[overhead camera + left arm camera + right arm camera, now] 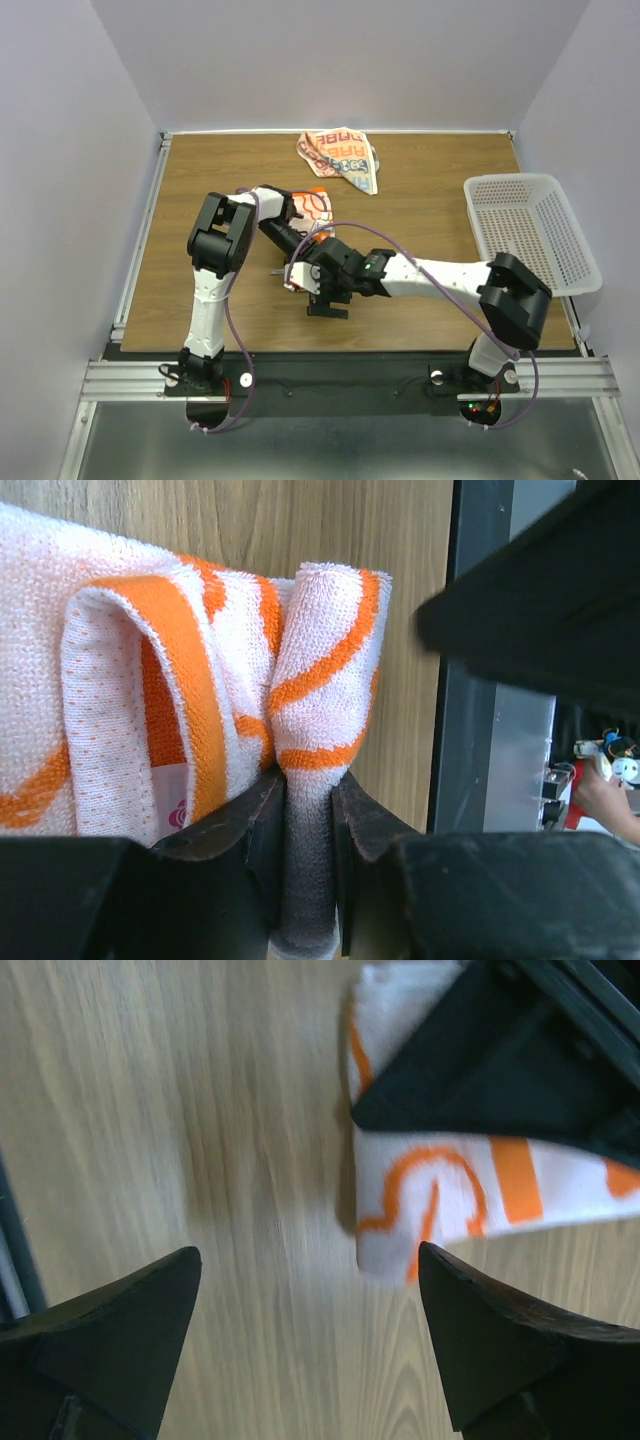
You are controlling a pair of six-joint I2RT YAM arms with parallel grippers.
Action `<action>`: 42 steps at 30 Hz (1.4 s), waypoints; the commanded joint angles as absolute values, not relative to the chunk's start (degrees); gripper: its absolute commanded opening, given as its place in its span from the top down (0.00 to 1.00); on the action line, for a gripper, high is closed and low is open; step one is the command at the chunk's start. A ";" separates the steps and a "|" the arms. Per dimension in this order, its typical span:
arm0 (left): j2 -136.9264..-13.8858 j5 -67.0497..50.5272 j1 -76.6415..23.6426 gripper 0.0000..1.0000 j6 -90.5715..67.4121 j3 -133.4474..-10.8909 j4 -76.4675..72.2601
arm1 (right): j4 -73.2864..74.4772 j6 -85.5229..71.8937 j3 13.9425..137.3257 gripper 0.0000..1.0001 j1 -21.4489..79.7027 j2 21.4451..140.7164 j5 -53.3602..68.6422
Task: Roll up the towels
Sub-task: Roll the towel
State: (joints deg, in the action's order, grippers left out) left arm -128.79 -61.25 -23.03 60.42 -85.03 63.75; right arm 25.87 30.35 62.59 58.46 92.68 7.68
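My left gripper (308, 805) stands narrow, pinching a fold of the part-rolled towel (130, 680), I judge so the roll cannot spring loose. My right gripper (310, 1300) gapes empty, the towel's end just beyond its fingertips.

I count two towels: the crumpled towel (340, 158) at upper middle, the folded towel (313, 205) at centre. One white perforated basket (535, 235) at right. Two grippers: my left gripper (308, 790) and right gripper (308, 1255). One bench (200, 200).
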 commanded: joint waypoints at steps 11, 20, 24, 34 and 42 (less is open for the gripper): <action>-131.75 -53.17 -23.12 0.65 65.48 -84.29 59.94 | 8.44 37.52 61.53 0.19 60.82 100.89 -3.25; -127.36 -53.96 -22.76 0.62 65.21 -82.18 57.48 | 7.12 34.56 58.89 0.46 59.77 103.62 4.63; -123.85 -54.93 -21.89 0.58 65.22 -81.74 57.57 | 11.41 32.26 61.08 0.64 56.96 103.97 13.08; -106.27 -55.28 -15.83 0.41 65.48 -78.40 57.74 | 26.80 29.18 68.46 0.99 49.84 105.64 32.86; -90.11 -58.54 -0.73 0.36 61.99 -68.59 45.84 | 37.16 25.84 77.51 0.99 48.61 112.04 42.87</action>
State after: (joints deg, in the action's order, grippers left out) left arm -97.58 -56.53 -6.11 64.66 -74.56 53.63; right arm 29.34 28.10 72.18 49.39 108.53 34.59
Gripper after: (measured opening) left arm 0.629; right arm 0.075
